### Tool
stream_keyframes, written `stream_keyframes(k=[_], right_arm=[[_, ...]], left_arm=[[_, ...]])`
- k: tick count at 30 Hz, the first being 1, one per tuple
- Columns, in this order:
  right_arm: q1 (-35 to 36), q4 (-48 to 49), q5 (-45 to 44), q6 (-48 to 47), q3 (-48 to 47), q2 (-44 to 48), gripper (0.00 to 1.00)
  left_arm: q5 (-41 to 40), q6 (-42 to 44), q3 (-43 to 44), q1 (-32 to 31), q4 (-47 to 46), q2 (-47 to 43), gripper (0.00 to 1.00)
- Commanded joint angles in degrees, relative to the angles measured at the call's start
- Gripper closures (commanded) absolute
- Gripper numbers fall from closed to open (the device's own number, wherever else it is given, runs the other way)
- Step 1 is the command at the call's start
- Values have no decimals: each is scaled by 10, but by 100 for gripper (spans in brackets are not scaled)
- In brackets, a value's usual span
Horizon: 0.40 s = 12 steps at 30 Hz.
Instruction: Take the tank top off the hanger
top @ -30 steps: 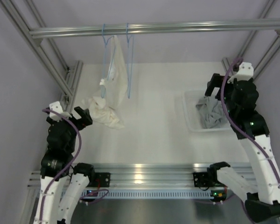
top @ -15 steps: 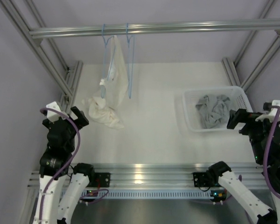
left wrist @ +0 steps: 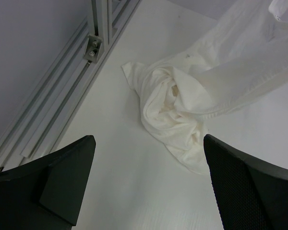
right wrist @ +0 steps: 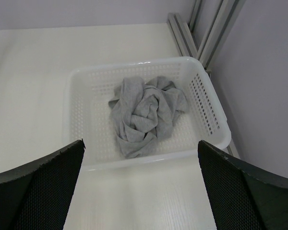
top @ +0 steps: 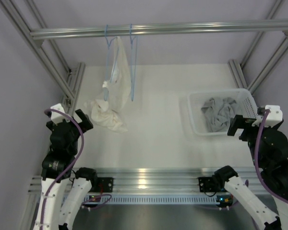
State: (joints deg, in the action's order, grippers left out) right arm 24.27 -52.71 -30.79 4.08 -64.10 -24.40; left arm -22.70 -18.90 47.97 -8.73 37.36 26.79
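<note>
1. Top view: the soft grey sleeveless tank top lies bunched in the white perforated plastic basket. It's well apart from the thin light-blue hanger, which hangs bare on the silver metal rail beside its twin carrying a cream-white garment. Looks to me like the removal's done.
2. Left wrist: the left gripper is spread wide, holding nothing, over the cream heap on the white table.
3. Right wrist: the right gripper gapes too, empty, just short of the basket. I reckon the next move only needs both arms parked, no grab.
</note>
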Motion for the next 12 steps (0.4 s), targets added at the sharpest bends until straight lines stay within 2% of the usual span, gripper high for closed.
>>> stream_keyframes(k=[1,12], right_arm=[[7,23,-22,1,7,8,1],[7,50,-29,12,42,6,1]], left_arm=[[10,5,-6,-2,-14,2,1],[17,8,-8,-2,-17,5,1]])
